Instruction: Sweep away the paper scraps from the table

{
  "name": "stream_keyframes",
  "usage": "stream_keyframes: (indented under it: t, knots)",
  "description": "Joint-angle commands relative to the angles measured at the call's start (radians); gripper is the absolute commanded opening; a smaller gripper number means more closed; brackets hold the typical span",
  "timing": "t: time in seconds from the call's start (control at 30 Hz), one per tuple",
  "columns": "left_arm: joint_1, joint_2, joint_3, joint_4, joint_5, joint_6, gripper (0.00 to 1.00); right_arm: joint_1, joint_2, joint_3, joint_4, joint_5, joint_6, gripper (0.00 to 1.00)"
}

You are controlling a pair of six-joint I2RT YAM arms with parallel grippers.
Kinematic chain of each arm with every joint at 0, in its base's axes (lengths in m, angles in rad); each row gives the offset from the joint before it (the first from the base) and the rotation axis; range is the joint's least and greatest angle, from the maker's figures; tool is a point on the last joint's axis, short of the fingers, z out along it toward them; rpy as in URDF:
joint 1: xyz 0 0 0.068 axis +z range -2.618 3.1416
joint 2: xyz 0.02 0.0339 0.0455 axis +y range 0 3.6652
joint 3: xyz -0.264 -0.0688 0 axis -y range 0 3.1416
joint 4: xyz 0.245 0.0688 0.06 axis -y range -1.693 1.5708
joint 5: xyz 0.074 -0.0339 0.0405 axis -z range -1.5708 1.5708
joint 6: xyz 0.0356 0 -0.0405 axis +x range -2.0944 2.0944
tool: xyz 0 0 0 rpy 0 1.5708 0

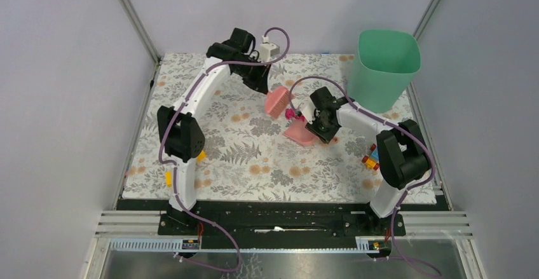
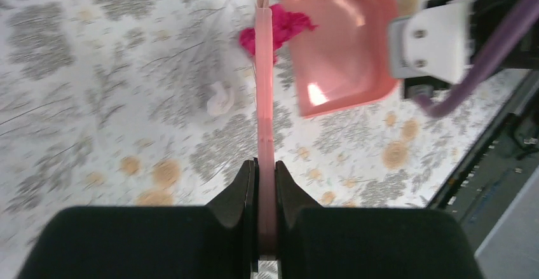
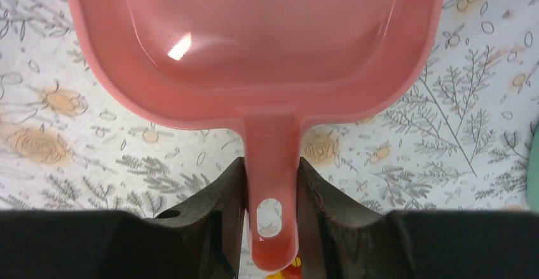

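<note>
1. The left gripper is clamped tight on a thin pink sweeper blade. The left wrist view shows the blade edge-on, sticking straight out from between the fingers.
2. The right gripper is squeezed onto the handle of the pink dustpan, one finger on each side of it, just above the hang hole.
3. As for the pan's contents, the right wrist cam shows only glossy pink plastic with a glare spot in the bowl.
4. The magenta paper scrap lies on the table right at the pan's open mouth, partly hidden behind the raised blade in the left wrist view. A bit of it pokes out on both sides of the blade. I honestly can't tell whether it's on the lip yet or just in front of it.
5. A small whitish wad sits on the table on the other side of the blade, away from the pan.
6. The green bin stands upright at the far right corner, well apart from the pan. Only its green walls show from above, so I can't tell what's in it.
7. A toy-brick vehicle sits by the right arm's base.
</note>
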Motion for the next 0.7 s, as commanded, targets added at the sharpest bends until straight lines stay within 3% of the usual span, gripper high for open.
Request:
stream_keyframes:
  t: [0.0,0.23,0.37,0.43,0.57,0.67]
  knots:
    - [0.011,-0.104,0.041,-0.013,-0.15,0.074,0.0,0.005,-0.091,-0.032,-0.09,-0.006,-0.012,0.0]
    - [-0.007,0.026,0.101,0.084,-0.39,0.137,0.0,0.006,-0.079,-0.034,-0.134,0.005,0.032,0.0]
    - [-0.04,0.15,0.256,0.01,-0.614,0.167,0.0,0.005,-0.067,-0.003,-0.147,0.041,0.037,0.0]
    - [-0.061,0.158,0.258,-0.021,-0.682,0.195,0.0,0.006,-0.065,0.01,-0.146,0.061,0.026,0.0]
    - [-0.108,0.115,0.157,-0.06,-0.752,0.236,0.0,0.006,-0.037,0.038,-0.146,0.085,0.014,0.0]
    - [-0.123,0.112,0.151,-0.102,-0.712,0.184,0.0,0.006,0.0,0.065,-0.146,0.083,0.009,0.0]
